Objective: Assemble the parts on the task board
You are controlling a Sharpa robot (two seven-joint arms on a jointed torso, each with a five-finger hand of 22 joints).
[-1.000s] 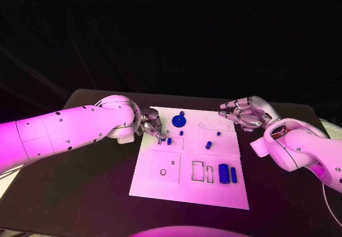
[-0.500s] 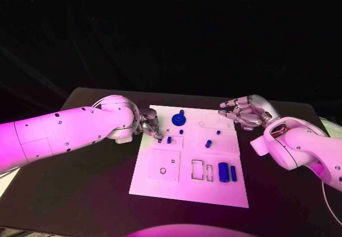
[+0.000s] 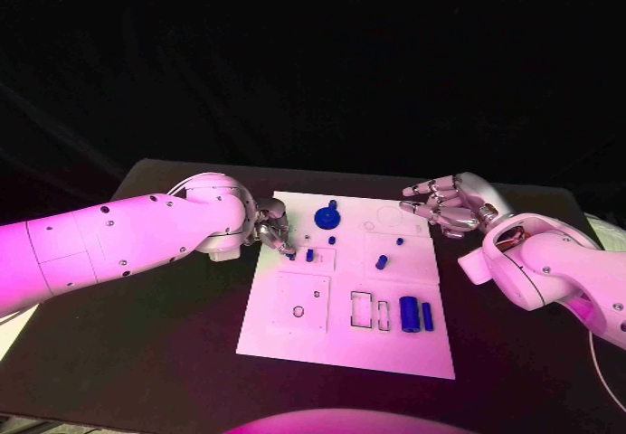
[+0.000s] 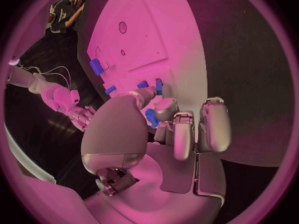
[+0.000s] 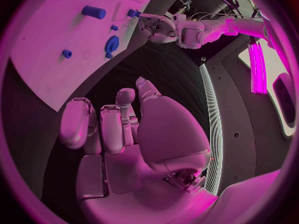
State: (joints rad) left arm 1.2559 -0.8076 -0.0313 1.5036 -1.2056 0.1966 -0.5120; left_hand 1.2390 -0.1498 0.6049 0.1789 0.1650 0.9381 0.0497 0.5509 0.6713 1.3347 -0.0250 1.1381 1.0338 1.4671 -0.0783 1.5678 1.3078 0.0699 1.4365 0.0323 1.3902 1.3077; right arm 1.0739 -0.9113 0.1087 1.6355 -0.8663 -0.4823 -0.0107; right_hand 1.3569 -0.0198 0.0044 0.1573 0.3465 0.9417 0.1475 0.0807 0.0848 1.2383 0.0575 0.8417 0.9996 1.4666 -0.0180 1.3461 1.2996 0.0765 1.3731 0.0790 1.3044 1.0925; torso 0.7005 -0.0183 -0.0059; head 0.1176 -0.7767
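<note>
The left hand (image 3: 271, 231) holds its spot at the board's left edge, barely shifted from a second ago, fingertips down beside a small blue peg (image 3: 309, 256) near the square recess — so this placement is probably still being worked, not finished. In the left wrist view a small blue part (image 4: 151, 118) sits pinched between its fingers, though what shape it is I can't tell. The right hand (image 3: 446, 206) hovers unchanged off the task board (image 3: 342, 339) at its far right corner, fingers curled, nothing in them. The blue gear-like piece (image 3: 327, 217), a short cylinder (image 3: 381, 265) and two upright blocks (image 3: 416, 316) wait on the board — the fingers hide the socket itself.
</note>
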